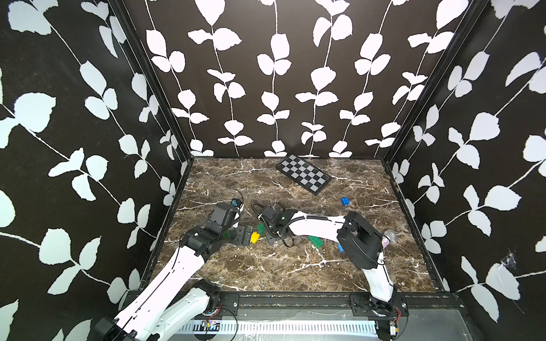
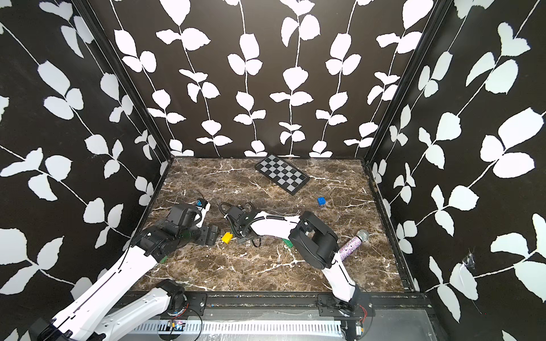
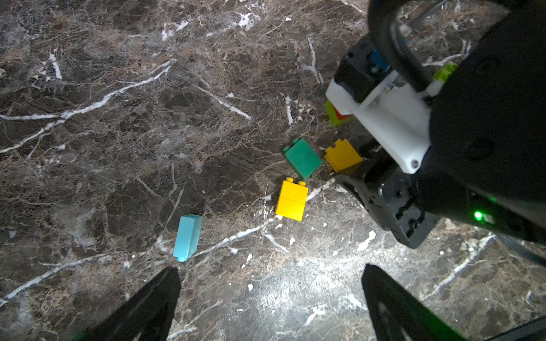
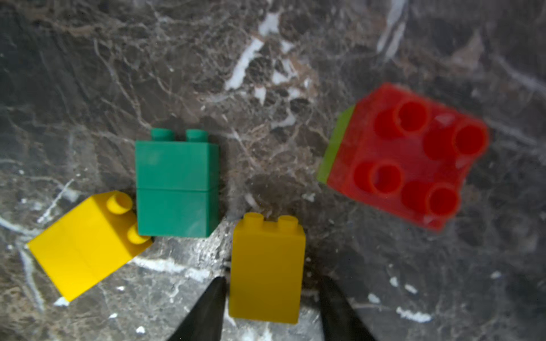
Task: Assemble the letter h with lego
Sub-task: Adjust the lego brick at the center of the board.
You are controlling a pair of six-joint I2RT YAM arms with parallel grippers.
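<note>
My right gripper (image 4: 273,280) is low over the table with its black fingers on either side of a yellow lego brick (image 4: 267,265) that lies flat. One finger touches the brick and a small gap shows at the other. Beside it lie a dark green brick (image 4: 177,189), a second yellow brick (image 4: 88,245) and a red brick on a lime one (image 4: 407,153). My left gripper (image 3: 271,283) hangs open and empty just left of this group, near a pale blue brick (image 3: 188,237). In both top views the free yellow brick (image 1: 254,237) (image 2: 227,237) lies between the two grippers.
A blue brick (image 1: 345,201) sits alone to the right. A green plate (image 1: 316,240) lies under the right forearm. The checkered board (image 1: 302,174) lies at the back. A glittery microphone (image 2: 351,245) rests by the right elbow. Walls close in three sides.
</note>
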